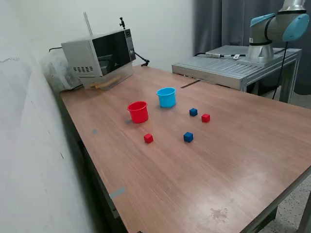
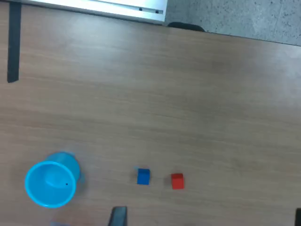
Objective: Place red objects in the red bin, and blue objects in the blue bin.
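You are looking at a brown wooden worktop with small things on it. Going from near to far in the exterior view, you first meet a red cube and a dark blue cube. They sit apart from each other, the red one toward the exterior view's left and the blue one toward the exterior view's right.

A bit farther back you see the red cup. It stands upright, and the near red cube is close to it but not touching. Off toward the exterior view's right sit a second red cube and a second blue cube. These two are just beside each other, with a small gap between them. You can also see them side by side in the wrist view.

Behind the red cup is the light blue cup. It stands upright too, near the red cup but not touching it. In the wrist view you can look down into it, and it looks empty.

Farther back is a gray microwave, near the wall. At the far right of the exterior view, part of the robot arm stands on a metal stand.

You only see two dark tips of the hand at the edge of the wrist view. They stand wide apart with nothing between them.
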Controlling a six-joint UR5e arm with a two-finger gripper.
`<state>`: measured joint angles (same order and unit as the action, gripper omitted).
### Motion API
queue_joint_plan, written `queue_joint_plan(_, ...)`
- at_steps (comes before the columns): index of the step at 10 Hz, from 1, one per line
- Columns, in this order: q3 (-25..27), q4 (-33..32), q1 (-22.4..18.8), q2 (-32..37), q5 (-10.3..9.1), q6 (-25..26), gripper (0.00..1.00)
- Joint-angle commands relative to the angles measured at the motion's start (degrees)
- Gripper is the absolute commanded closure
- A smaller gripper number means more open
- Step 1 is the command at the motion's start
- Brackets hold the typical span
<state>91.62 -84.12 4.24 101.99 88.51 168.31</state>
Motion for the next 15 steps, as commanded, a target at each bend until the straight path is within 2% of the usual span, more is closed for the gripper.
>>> queue_joint_plan(1, -0.13, -0.26, -0.02, -0.04, 0.00, 0.53, 0.00)
queue_joint_plan(12, 1.45, -0.70, -0.02, 0.49, 0.00, -0.26, 0.00)
queue_joint_plan(14, 3.20, -1.05, -0.02, 1.11, -0.44, -0.08, 0.00)
queue_joint_plan(15, 4.69, -3.40, -0.11, 1.11, -0.53, -0.08, 0.00)
